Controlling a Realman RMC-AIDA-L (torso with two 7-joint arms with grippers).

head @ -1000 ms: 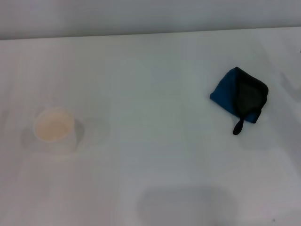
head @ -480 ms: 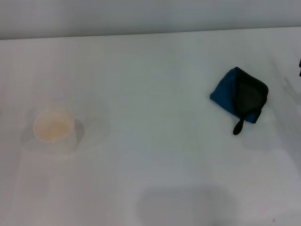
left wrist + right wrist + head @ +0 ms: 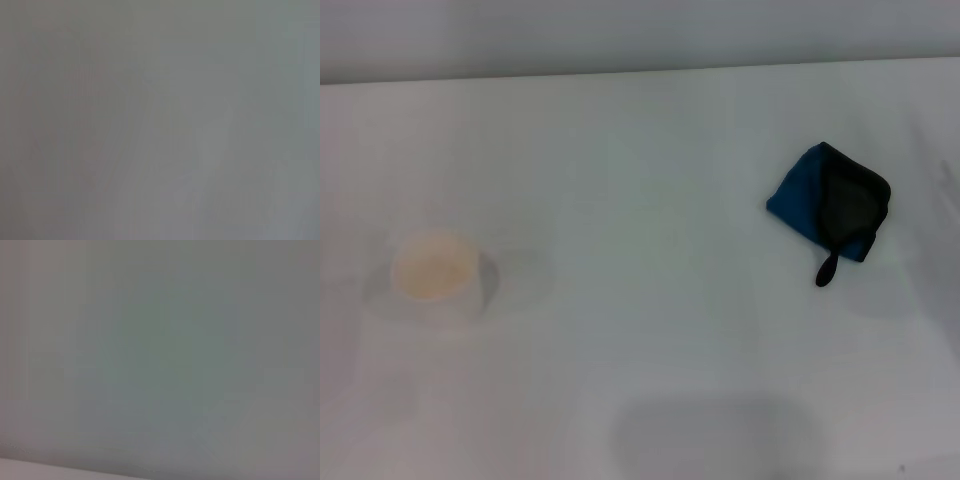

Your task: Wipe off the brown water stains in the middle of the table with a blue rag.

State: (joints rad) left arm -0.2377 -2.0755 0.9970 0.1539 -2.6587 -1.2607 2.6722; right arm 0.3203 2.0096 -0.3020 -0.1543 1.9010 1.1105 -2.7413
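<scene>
The blue rag (image 3: 830, 210) lies folded on the white table (image 3: 650, 170) at the right, its black side up and its black loop tab pointing toward the near edge. No brown water stains show on the tabletop in the head view. Neither gripper is in any view. Both wrist views show only a plain grey-white surface.
A white cup (image 3: 436, 277) with a tan inside stands on the left of the table. The table's far edge (image 3: 640, 72) runs across the top of the head view.
A dark bit at the head view's right edge, seen half a second ago, is gone. The rag and the cup have not moved.
</scene>
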